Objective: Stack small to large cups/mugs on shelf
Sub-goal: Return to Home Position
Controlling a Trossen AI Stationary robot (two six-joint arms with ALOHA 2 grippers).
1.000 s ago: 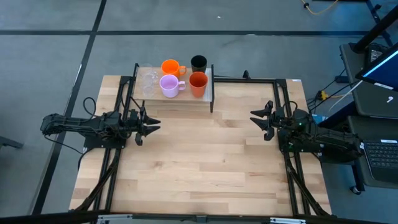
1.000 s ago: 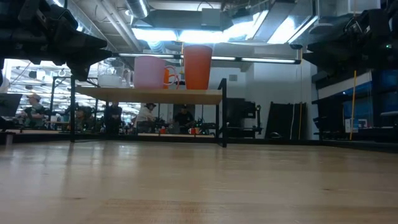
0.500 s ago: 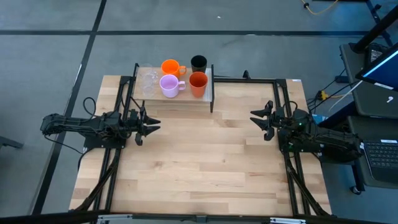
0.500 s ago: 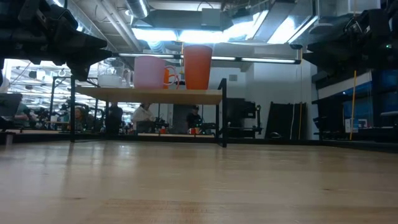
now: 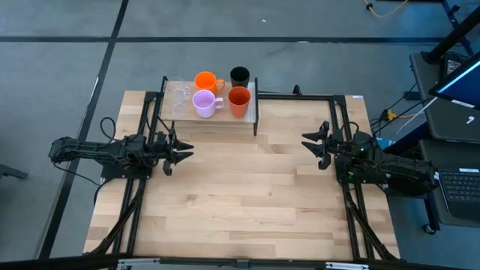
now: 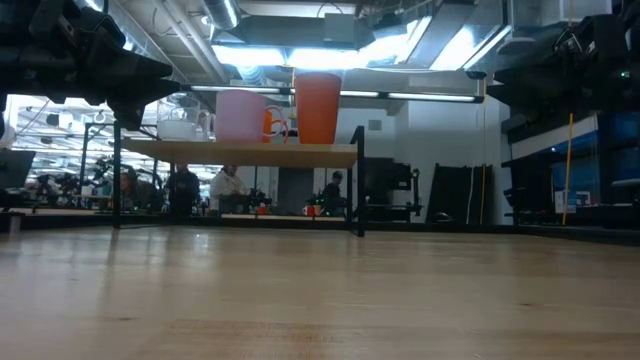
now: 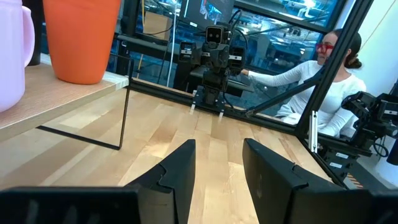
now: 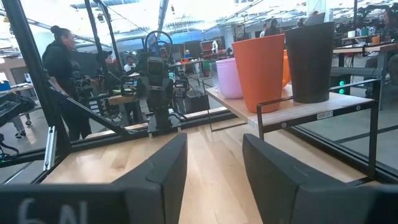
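Note:
The shelf point(image 5: 225, 118) stands at the table's far edge on thin black legs. On it stand two clear glasses point(image 5: 178, 98), an orange handled mug point(image 5: 205, 81), a lilac handled mug point(image 5: 204, 103), a black tumbler point(image 5: 239, 76) and a red-orange handleless cup point(image 5: 238, 100), each on its base. My left gripper point(image 5: 187, 151) is open and empty at the table's left side. My right gripper point(image 5: 306, 142) is open and empty at the right side. Both point toward the table's middle.
Black frame rails point(image 5: 300, 96) run along the table's far edge and sides. A laptop point(image 5: 459, 120) sits right of the table. People point(image 7: 323, 93) show beyond the table in the wrist views. Bare tabletop point(image 5: 247, 195) lies between the grippers.

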